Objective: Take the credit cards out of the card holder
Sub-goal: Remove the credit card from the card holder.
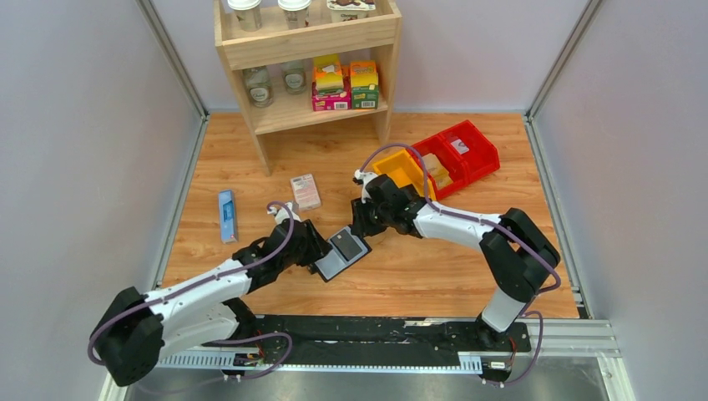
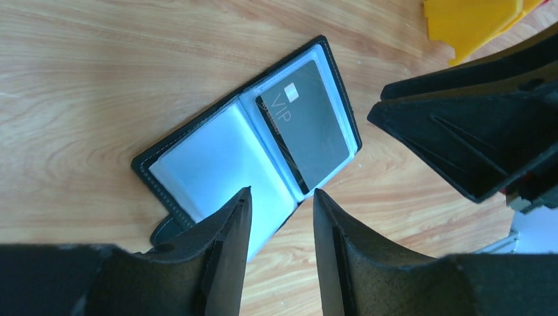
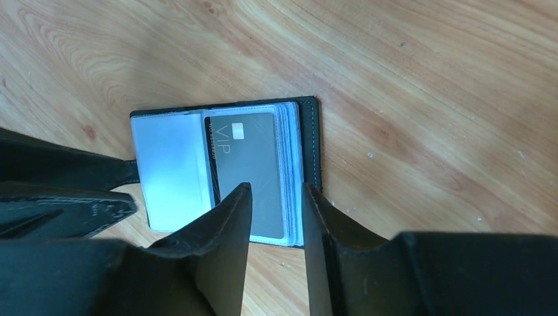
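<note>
While the card holder [image 1: 332,264] lies open, the left gripper [image 2: 283,192] and right gripper [image 3: 277,187] hang half open and empty, so the credit card [image 2: 306,128] in its right side likely needs pinching next.

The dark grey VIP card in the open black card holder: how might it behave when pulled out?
The dark grey VIP card looks thin and flat: probably stiff, light. Its glossy face may slip. Tucked in a clear pocket, it may drag the black card holder along.
</note>
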Robot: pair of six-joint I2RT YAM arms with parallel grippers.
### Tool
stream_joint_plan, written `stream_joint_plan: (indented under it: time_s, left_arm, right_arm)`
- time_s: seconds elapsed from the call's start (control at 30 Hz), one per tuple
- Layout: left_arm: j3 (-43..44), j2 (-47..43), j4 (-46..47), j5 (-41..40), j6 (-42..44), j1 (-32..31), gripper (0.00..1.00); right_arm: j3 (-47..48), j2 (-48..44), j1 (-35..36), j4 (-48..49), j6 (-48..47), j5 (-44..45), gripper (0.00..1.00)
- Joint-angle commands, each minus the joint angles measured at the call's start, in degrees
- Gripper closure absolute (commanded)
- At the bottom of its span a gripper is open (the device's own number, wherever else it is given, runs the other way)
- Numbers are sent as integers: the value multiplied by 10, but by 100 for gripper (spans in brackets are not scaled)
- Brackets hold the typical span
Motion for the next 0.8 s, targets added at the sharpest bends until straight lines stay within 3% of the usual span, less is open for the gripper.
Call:
stream_joint_plan:
  time_s: [0.0,0.3,0.77]
  left_arm:
    - [-13,59,154,5,-45,-1,52]
    - [-96,122,312,13,-88,4,49]
    - [-129,208,446,38,-119,4,49]
  right_arm:
    - [-4,18,-9,41,-4,-45,66]
    - [-12,52,-25,70,-7,-94,83]
    - [-17,77,-26,60,10,-116,85]
